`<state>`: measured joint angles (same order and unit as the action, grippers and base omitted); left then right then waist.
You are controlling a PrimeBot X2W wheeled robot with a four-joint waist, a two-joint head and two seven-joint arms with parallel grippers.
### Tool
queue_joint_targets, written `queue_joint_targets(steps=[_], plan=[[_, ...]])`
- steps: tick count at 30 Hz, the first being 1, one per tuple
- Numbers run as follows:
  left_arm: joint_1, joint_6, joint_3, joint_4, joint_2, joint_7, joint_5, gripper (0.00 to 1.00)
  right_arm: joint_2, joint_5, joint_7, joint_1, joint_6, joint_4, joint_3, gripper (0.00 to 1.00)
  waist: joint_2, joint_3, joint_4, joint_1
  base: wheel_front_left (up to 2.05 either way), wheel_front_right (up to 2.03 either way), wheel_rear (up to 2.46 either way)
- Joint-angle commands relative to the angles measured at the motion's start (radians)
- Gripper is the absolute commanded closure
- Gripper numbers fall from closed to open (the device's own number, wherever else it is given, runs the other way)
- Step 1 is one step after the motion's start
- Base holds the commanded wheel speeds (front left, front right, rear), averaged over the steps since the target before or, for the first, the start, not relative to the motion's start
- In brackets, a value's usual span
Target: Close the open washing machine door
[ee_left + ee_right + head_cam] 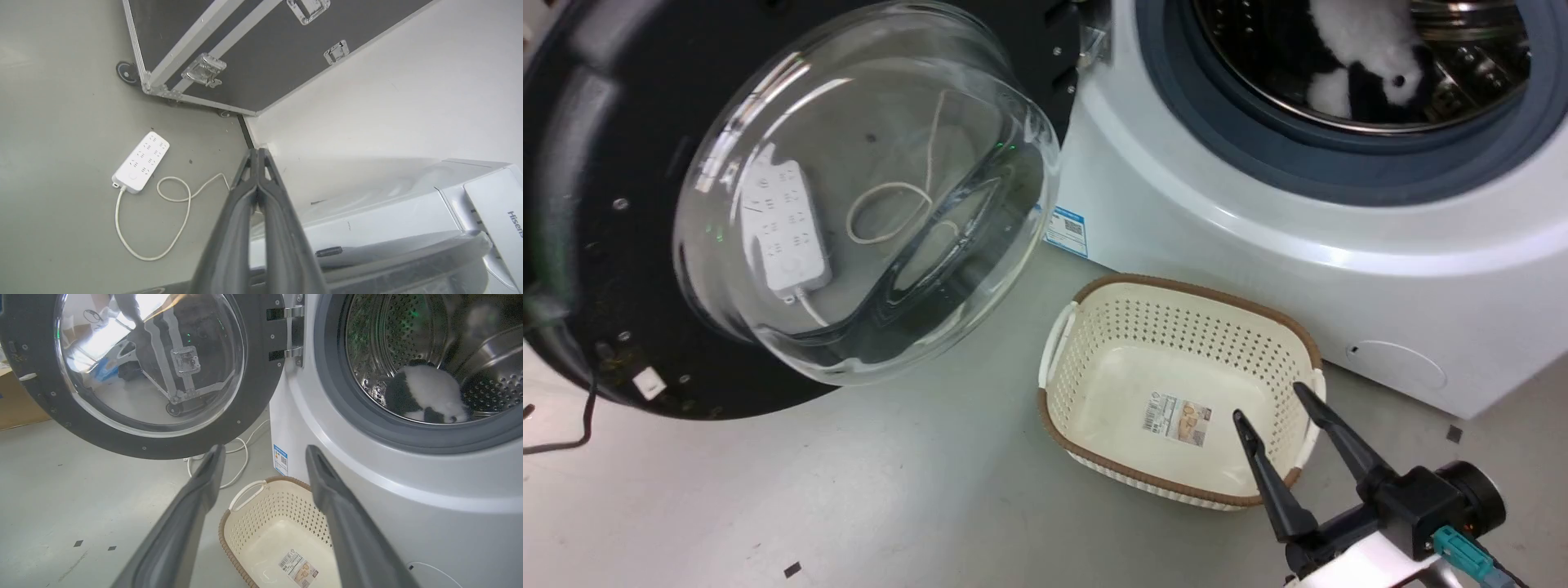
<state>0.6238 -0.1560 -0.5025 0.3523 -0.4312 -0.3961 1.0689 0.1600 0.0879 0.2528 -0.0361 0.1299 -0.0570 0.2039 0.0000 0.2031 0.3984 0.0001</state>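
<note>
Right fingers (1266,478) spread near basket (1176,282).

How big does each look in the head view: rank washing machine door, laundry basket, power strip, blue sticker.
1. washing machine door
2. laundry basket
3. power strip, seen through the glass
4. blue sticker

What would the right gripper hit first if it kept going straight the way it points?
Probably the washing machine, at its front corner by the blue sticker. The right gripper, open, aims there over the basket, though depth is unclear.
</note>
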Motion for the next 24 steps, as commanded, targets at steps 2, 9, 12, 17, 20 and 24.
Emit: queue_joint_targets(steps=[2, 9, 12, 17, 20, 24], plan=[[0.014, -0.001, 0.0, 0.018, -0.005, -0.071, 0.044, 1.0, 0.004, 0.009, 0.007, -0.02, 0.001, -0.001, 0.001, 0.0, 0.0, 0.005, -0.013, -0.0001, 0.0, 0.0, 0.0], [-0.071, 0.056, 0.048, -0.039, -0.005, -0.305, 0.141, 1.0, -0.012, 0.014, 0.008, -0.016, 0.001, -0.016, -0.01, 0.0, 0.0, -0.026, -0.024, -0.0001, 0.0, 0.0, 0.0], [-0.131, 0.066, 0.059, -0.093, 0.009, -0.38, 0.175, 1.0, -0.021, 0.016, 0.009, -0.012, 0.001, -0.026, -0.013, 0.0, 0.0, -0.053, -0.026, -0.0001, 0.0, 0.0, 0.0], [-0.25, 0.074, 0.076, -0.213, 0.062, -0.501, 0.253, 1.0, -0.043, 0.016, 0.009, 0.003, 0.001, -0.032, -0.03, 0.0, 0.0, -0.113, -0.028, -0.0001, 0.0, 0.0, 0.0], [-0.34, 0.067, 0.099, -0.301, 0.109, -0.56, 0.287, 1.0, -0.055, 0.011, 0.009, 0.015, 0.001, -0.034, -0.043, 0.0, 0.0, -0.152, -0.036, -0.0001, 0.0, 0.0, 0.0], [-0.511, 0.051, 0.164, -0.456, 0.223, -0.613, 0.314, 1.0, -0.073, -0.007, 0.009, 0.036, 0.001, -0.026, -0.096, 0.0, 0.0, -0.204, -0.062, -0.0001, 0.0, 0.0, 0.0]])
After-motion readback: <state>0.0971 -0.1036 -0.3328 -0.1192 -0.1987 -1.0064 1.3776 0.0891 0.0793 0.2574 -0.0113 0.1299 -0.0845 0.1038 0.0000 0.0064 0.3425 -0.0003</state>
